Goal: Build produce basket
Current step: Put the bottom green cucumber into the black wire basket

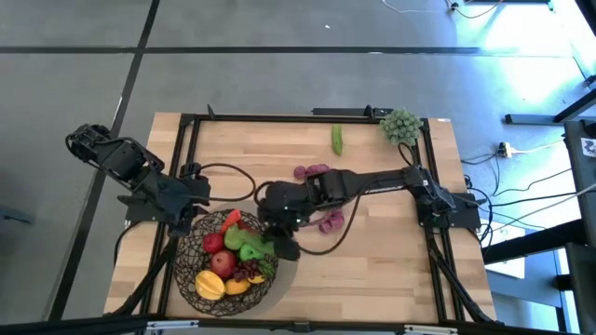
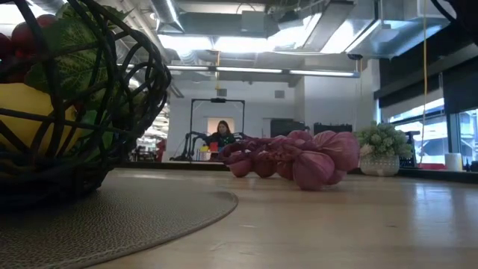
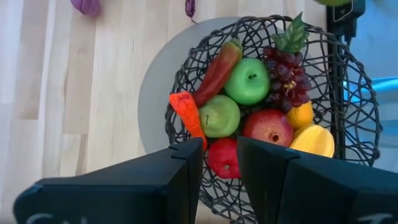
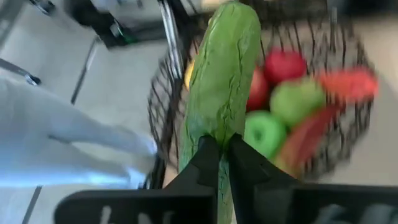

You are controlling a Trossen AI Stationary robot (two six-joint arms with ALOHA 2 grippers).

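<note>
The right wrist view shows the right gripper pinched tight on a green cucumber above the basket. The left gripper hovers slightly parted, empty, at its rim. Beyond, purple onions lie on the table.

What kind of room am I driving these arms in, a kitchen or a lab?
Most likely a lab or open workshop: exposed ceiling ducts, a bare concrete floor around the wooden table, and another frame rig behind with a person seated at it.
</note>
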